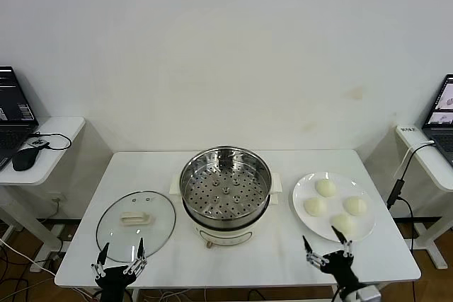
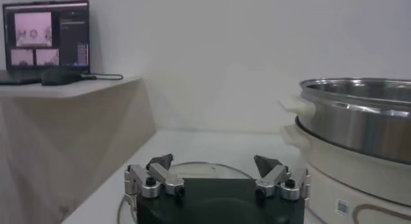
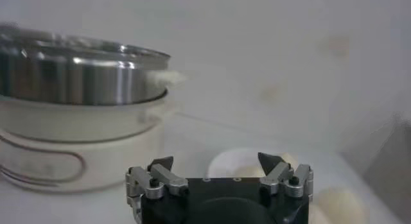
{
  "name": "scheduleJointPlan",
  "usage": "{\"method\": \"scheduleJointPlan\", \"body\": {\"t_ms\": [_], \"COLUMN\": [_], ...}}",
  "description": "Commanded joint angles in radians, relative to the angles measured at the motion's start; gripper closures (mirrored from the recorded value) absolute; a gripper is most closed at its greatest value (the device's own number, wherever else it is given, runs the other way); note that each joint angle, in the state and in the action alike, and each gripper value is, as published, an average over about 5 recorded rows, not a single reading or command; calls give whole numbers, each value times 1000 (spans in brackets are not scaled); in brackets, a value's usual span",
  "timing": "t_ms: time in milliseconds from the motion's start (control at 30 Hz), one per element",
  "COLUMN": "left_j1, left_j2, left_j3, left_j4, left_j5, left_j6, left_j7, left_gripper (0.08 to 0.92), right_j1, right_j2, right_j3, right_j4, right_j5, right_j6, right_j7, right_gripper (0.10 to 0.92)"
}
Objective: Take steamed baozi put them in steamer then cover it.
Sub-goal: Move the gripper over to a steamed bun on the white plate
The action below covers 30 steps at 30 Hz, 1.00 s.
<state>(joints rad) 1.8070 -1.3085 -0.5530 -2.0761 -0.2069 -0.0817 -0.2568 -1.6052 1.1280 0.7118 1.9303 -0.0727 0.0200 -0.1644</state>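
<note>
Steamer (image 1: pixel 225 196) stood mid-table (image 1: pixel 283 259), uncovered. Cover (image 1: pixel 136 221) lay flat on table left of steamer, just beside it. Plate (image 1: pixel 334 206) sat right of steamer, four steamed baozi (image 1: pixel 325 188) on it. Left gripper (image 1: pixel 122 258) hovered at near edge before cover; right gripper (image 1: pixel 328 248) at near edge before plate. Side desks flanked table, laptop (image 1: pixel 15 117) and mouse (image 1: pixel 23 160) on left one.

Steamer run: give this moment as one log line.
steamer uncovered, empty | cover on table | four baozi on plate | left end effector open, idle | right end effector open, moving
</note>
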Motion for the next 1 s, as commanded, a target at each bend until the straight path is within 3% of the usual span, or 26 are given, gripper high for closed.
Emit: {"method": "scheduleJointPlan", "body": {"t_ms": [33,333,600,767,1000], "left_j1": [-6,-16,-32,-46,-44], "left_j2": [5,8,4,3,7], "left_j3": [-9,-18,-19,-27,-45], "left_j4": [0,-3,4,6,6], "left_j5": [17,41,52,39,32], "left_j6": [8,24,46,72,76], "left_j7": [8,8,0,-13,-15], "left_gripper": [177,177,177,177,177], "right_j1": [71,318,686,1055,1445], "right_j2": [-101,-379,-600,-629,-556], "right_j3": [61,29,-276,-659,-1118], "right_j4": [-13,-185,-391,-570,-753], "right_j5": [-177,-245,-276,-278,-267], "right_j6": [-42,-95,-125,-96,-17], "right_j7": [-12,-296,-548,-670,-790], "right_gripper": [203,203,203,203,203]}}
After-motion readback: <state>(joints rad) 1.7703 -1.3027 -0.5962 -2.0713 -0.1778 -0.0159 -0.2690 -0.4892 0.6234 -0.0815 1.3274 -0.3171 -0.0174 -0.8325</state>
